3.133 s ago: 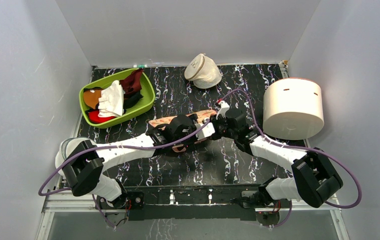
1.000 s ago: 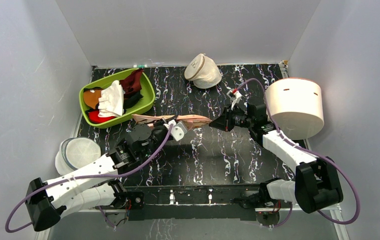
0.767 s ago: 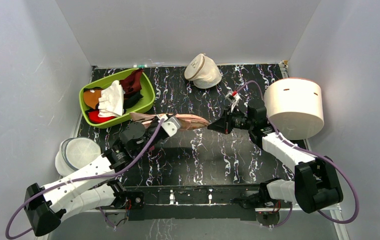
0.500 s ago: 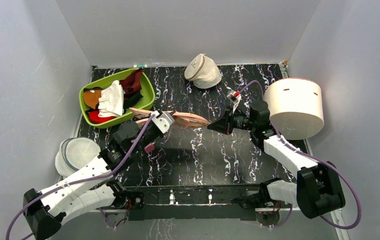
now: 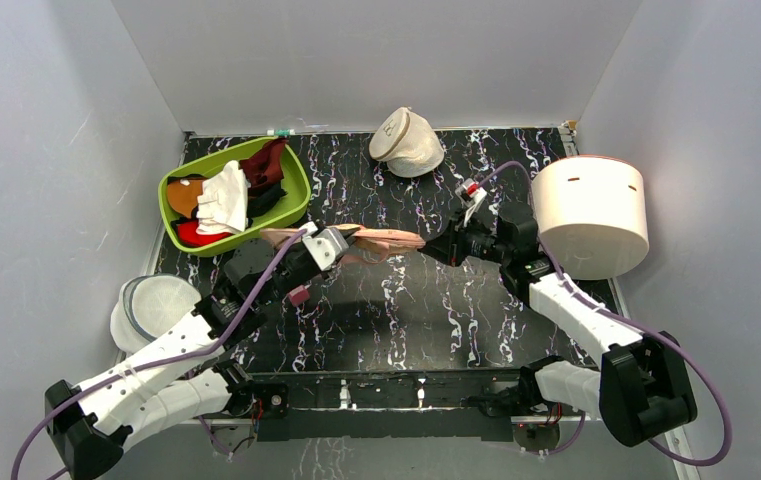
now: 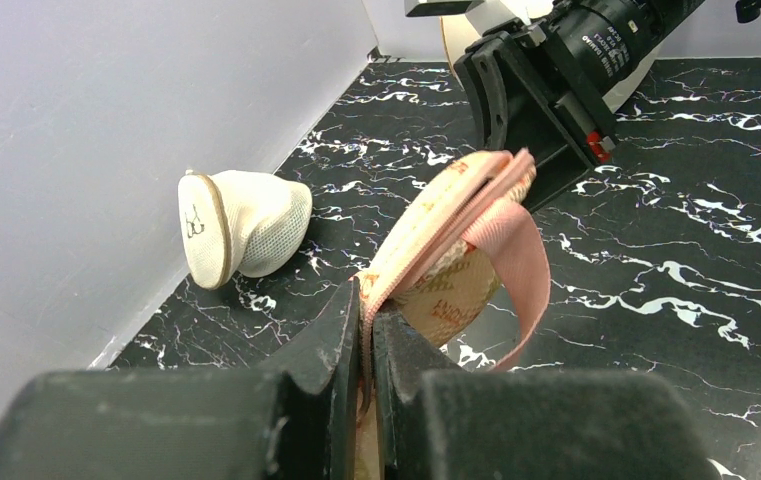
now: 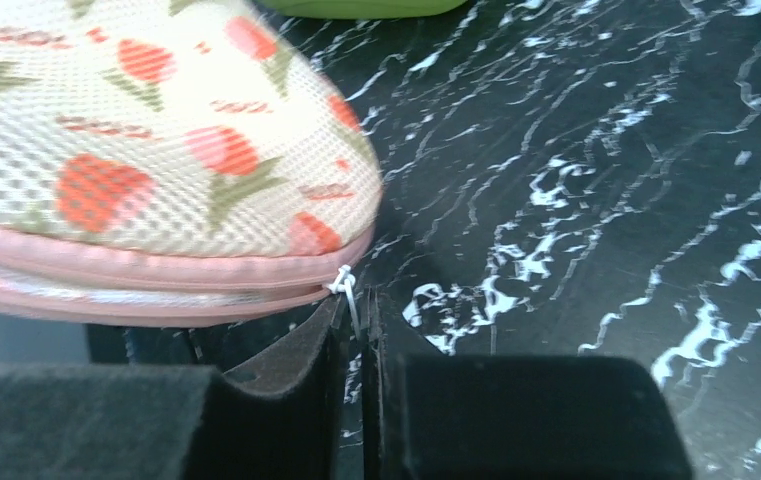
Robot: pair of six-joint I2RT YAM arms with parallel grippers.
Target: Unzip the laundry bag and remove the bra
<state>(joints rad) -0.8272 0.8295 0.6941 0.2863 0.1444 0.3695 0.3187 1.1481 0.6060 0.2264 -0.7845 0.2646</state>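
Observation:
The laundry bag (image 5: 384, 240), peach-pink with red-orange and green motifs, hangs stretched between my two grippers above the black marbled table. My left gripper (image 5: 340, 244) is shut on the bag near its middle, and the wrist view shows the pink zip seam pinched between its fingers (image 6: 366, 322). My right gripper (image 5: 428, 247) is shut on the white zip pull (image 7: 350, 288) at the bag's right tip (image 7: 156, 160). The zip looks closed along the pink seam in the right wrist view. The bra is hidden.
A green tray (image 5: 256, 228) of clothes sits at the back left. A cream domed pouch (image 5: 408, 140) lies by the back wall. A white cylinder (image 5: 588, 215) stands at the right and a white round mesh bag (image 5: 156, 305) at the near left.
My left gripper has carried its part of the bag slightly back and to the left, toward the green tray. The right gripper has risen and turned a little and still holds the zip pull.

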